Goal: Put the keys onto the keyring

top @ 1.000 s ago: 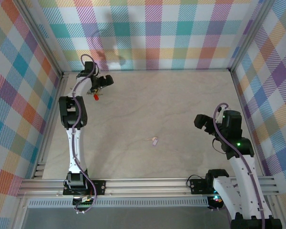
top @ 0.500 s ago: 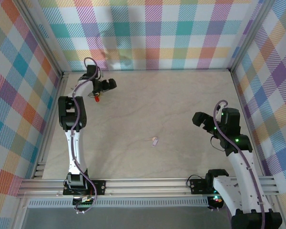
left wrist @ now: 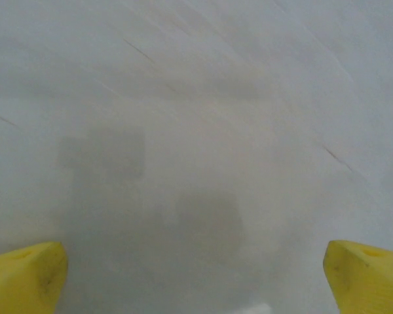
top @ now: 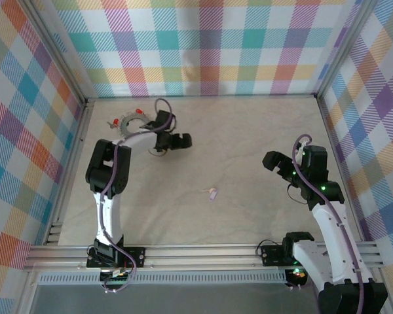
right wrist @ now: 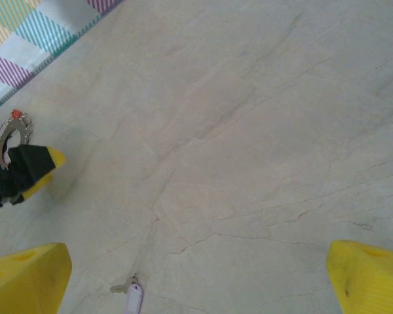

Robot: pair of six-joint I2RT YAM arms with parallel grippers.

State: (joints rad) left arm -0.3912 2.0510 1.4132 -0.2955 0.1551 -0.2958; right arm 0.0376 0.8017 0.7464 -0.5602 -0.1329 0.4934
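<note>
The keyring, a grey jagged ring, lies near the back left corner with two red keys at its rim. In the right wrist view the keyring sits at the left edge with a red key on it. A pale lilac key lies alone mid-table, low in the right wrist view as well. My left gripper hovers right of the ring, open, over bare table. My right gripper is open at the right, with nothing between its fingertips.
Checked walls close in the table on three sides. A metal rail runs along the near edge. The left arm's elbow stands over the left side of the table.
The left gripper has swung from the back left corner to the right, uncovering the keyring and its red keys. The right gripper has edged slightly left. The lilac key has not moved.
</note>
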